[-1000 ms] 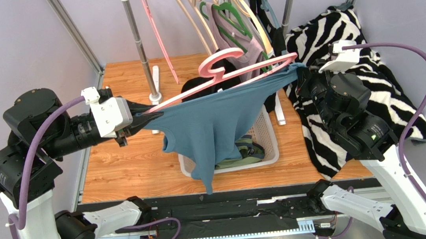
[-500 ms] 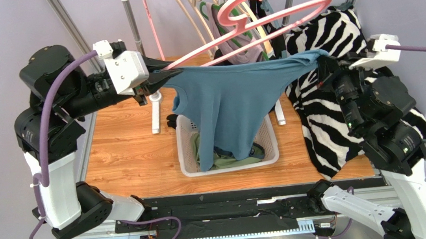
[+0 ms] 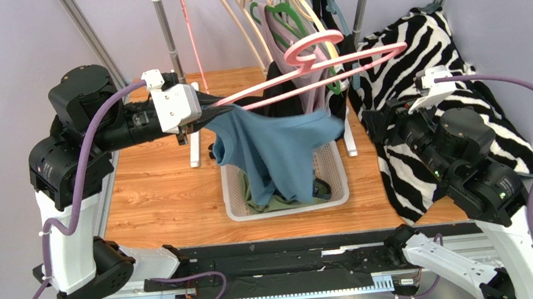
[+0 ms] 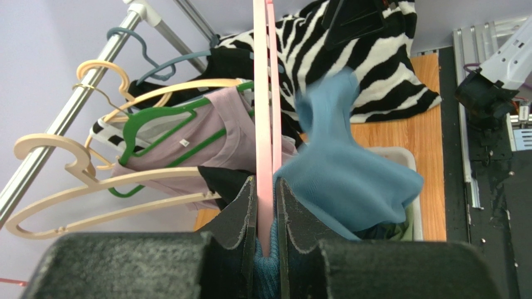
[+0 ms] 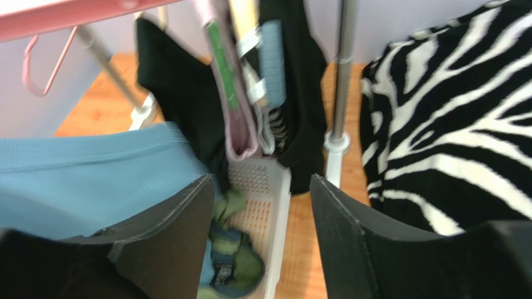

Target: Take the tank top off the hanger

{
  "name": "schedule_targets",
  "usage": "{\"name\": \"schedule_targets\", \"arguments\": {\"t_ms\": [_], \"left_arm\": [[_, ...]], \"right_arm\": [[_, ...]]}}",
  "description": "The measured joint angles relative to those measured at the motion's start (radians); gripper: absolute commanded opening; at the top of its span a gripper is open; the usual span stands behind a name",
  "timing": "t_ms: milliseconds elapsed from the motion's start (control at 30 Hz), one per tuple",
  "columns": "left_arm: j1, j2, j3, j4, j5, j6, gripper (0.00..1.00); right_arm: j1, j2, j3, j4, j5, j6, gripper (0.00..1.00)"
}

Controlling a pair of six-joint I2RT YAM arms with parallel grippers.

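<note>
The pink hanger (image 3: pixel 313 70) is held level above the basket, and my left gripper (image 3: pixel 203 117) is shut on its left end. In the left wrist view the gripper (image 4: pixel 265 187) pinches the hanger bar (image 4: pixel 263 112), with teal fabric caught between the jaws below it. The teal tank top (image 3: pixel 276 145) hangs bunched from that left end and droops into the basket; it also shows in the wrist views (image 4: pixel 349 180) (image 5: pixel 81 180). Its right side is off the hanger. My right gripper (image 3: pixel 372 117) (image 5: pixel 262 187) stands open to the right of the cloth, holding nothing.
A white basket (image 3: pixel 338 179) (image 5: pixel 275 187) with green clothes sits under the tank top. Behind it stands a clothes rack (image 3: pixel 171 48) with several hangers and garments (image 3: pixel 292 13). A zebra-striped blanket (image 3: pixel 423 51) is draped at the right.
My right gripper has opened and let go of the tank top, and has drawn back a little. The cloth's right side has dropped from my right gripper and sags toward the basket. The hanger has come down a little.
</note>
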Motion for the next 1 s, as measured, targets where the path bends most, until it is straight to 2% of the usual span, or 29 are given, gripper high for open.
{"name": "schedule_targets", "arguments": {"t_ms": [200, 400, 667, 1000], "left_arm": [[0.000, -0.063, -0.112, -0.016, 0.014, 0.005, 0.00], [0.000, -0.086, -0.240, -0.042, 0.037, 0.006, 0.00], [0.000, -0.085, -0.288, -0.068, 0.119, 0.008, 0.00], [0.000, -0.084, -0.291, -0.103, 0.227, 0.024, 0.00]], "right_arm": [[-0.002, -0.013, 0.131, -0.118, -0.211, -0.051, 0.64], [-0.004, -0.043, 0.257, -0.114, -0.422, -0.125, 0.58], [-0.005, 0.008, 0.309, -0.106, -0.673, -0.237, 0.53], [-0.005, 0.096, 0.277, -0.079, -0.797, -0.311, 0.52]]}}
